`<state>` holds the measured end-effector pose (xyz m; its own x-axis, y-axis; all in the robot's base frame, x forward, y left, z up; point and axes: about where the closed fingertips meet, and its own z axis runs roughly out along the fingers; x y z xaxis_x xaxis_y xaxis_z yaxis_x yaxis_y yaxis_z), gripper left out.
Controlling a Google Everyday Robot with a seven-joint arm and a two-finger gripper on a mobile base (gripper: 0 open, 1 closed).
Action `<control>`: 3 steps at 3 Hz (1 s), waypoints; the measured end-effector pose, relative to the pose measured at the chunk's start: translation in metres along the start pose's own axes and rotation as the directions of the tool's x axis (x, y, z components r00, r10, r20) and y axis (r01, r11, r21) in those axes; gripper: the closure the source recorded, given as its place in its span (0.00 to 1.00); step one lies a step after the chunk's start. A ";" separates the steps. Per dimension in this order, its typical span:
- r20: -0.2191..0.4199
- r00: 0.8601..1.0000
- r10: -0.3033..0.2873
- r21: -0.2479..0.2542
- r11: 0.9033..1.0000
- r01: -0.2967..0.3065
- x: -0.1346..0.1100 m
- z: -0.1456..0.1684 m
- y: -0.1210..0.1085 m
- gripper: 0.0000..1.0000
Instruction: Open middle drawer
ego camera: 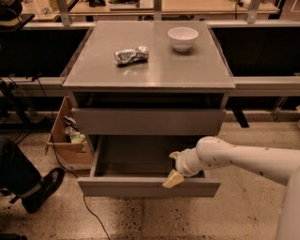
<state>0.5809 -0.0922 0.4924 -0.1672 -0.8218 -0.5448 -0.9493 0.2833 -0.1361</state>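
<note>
floor: speckled | cardboard box left of cabinet | wooden benches behind

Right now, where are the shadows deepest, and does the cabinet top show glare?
Camera view: dim light; faint sheen on the cabinet top, no harsh glare; deepest shadow under that top and inside the middle drawer; the end effector, at the drawer's front edge, is well lit.

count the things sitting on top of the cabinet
2: crumpled foil bag mid-left, white bowl back right. The end effector is down at the front of the open middle drawer.
</note>
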 end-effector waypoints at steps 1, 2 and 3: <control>0.027 1.000 0.012 0.023 1.000 -0.013 -0.004 0.001 -0.024 0.50; 0.067 0.997 0.042 0.021 0.999 -0.043 -0.002 0.005 -0.039 0.73; 0.096 0.991 0.089 -0.032 0.996 -0.086 0.008 0.024 -0.037 0.96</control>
<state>0.6207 -0.0975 0.4735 -0.2246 -0.7423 -0.6313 -0.9395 0.3369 -0.0618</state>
